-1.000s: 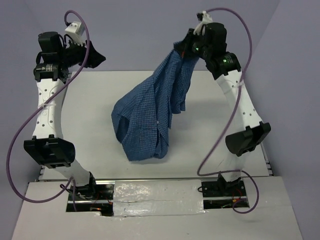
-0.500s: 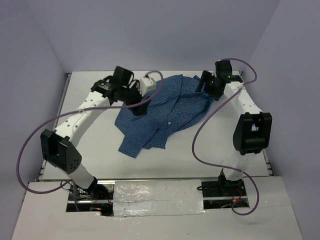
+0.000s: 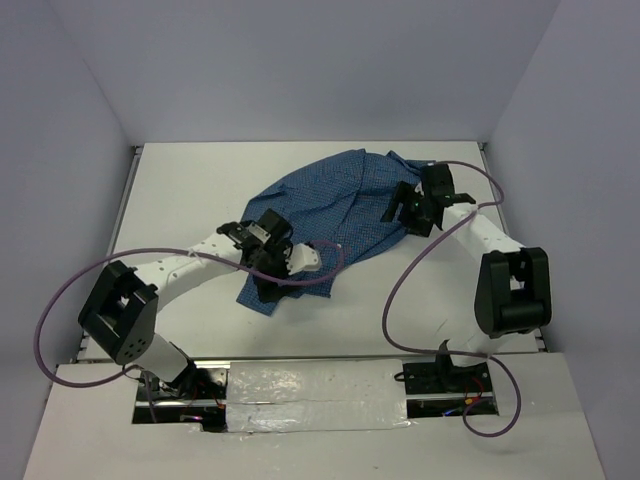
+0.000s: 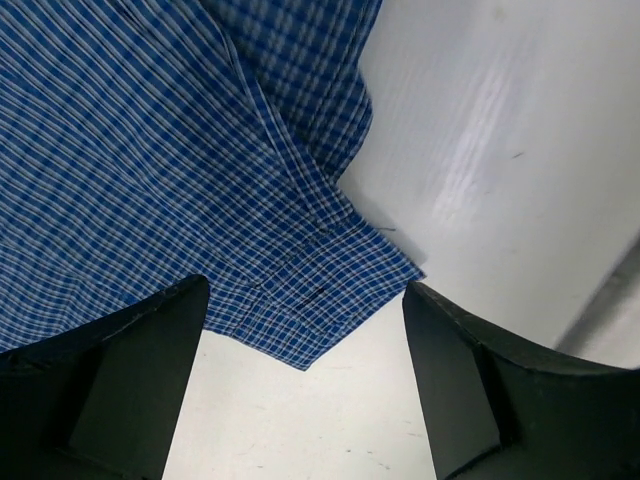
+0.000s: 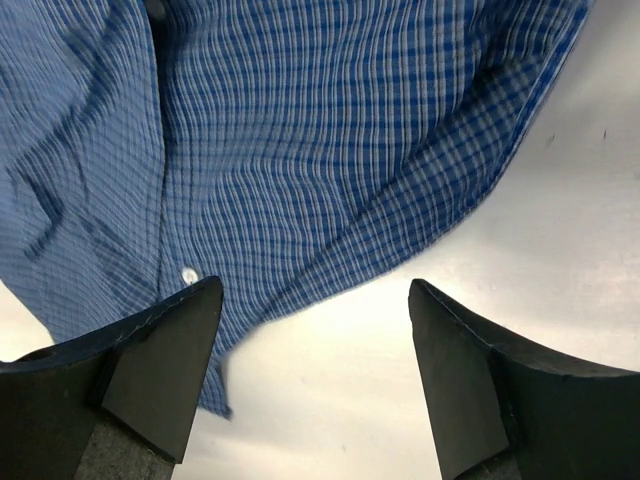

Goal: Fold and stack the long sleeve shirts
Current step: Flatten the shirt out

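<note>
The blue finely checked long sleeve shirt (image 3: 335,205) lies crumpled on the white table (image 3: 180,190), spread from the middle toward the back right. My left gripper (image 3: 268,280) hovers low over its near-left corner. In the left wrist view its jaws (image 4: 305,290) stand open, with a hemmed corner of the shirt (image 4: 300,310) between the fingers and nothing gripped. My right gripper (image 3: 398,208) sits at the shirt's right edge. It is open (image 5: 315,290) over bare table, the shirt's edge (image 5: 300,150) and a white button (image 5: 189,274) just ahead.
Purple cables loop from both arms over the table, one (image 3: 400,290) by the right arm and one (image 3: 60,300) by the left. The table's raised side rails (image 3: 132,170) and the grey walls bound the space.
The right gripper held the shirt high in the air, then came down and let go. The shirt now lies on the table. The left arm swung down from the far left to the shirt's near corner.
</note>
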Controlling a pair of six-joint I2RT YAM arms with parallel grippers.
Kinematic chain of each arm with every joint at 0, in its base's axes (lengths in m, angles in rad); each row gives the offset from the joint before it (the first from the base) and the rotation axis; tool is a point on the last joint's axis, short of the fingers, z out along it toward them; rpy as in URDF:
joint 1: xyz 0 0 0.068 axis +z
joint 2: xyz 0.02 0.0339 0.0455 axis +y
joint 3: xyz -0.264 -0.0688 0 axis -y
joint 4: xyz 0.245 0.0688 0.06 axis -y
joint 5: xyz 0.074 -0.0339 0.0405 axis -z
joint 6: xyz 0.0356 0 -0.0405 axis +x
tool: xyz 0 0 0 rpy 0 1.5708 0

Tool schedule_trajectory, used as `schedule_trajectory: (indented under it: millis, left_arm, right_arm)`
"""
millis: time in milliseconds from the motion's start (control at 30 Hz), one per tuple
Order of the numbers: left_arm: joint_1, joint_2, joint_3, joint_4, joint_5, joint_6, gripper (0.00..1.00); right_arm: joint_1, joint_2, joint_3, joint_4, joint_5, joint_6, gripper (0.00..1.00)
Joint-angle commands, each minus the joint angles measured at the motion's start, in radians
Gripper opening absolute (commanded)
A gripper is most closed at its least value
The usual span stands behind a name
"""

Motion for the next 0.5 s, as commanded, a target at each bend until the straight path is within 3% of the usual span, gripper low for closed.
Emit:
schedule_trajectory:
  millis: [0, 200, 300, 400, 467]
  left_arm:
    - [-0.041, -0.026, -0.079, 0.106, -0.128, 0.063, 0.92]
    - [-0.076, 0.037, -0.176, 0.264, -0.280, 0.013, 0.90]
    - [-0.075, 0.055, -0.218, 0.314, -0.324, 0.021, 0.79]
    - [-0.075, 0.052, -0.251, 0.331, -0.306, 0.025, 0.45]
    - [-0.075, 0.049, -0.255, 0.318, -0.288, 0.025, 0.30]
  right_arm:
    - [-0.036, 0.025, 0.015, 0.098, 0.011, 0.052, 0.82]
    - [-0.090, 0.149, 0.164, 0.029, 0.109, 0.044, 0.82]
    - [-0.094, 0.196, 0.210, -0.015, 0.166, 0.017, 0.82]
    - [-0.097, 0.203, 0.187, -0.003, 0.210, 0.012, 0.82]
    - [-0.097, 0.220, 0.182, 0.001, 0.223, 0.004, 0.81]
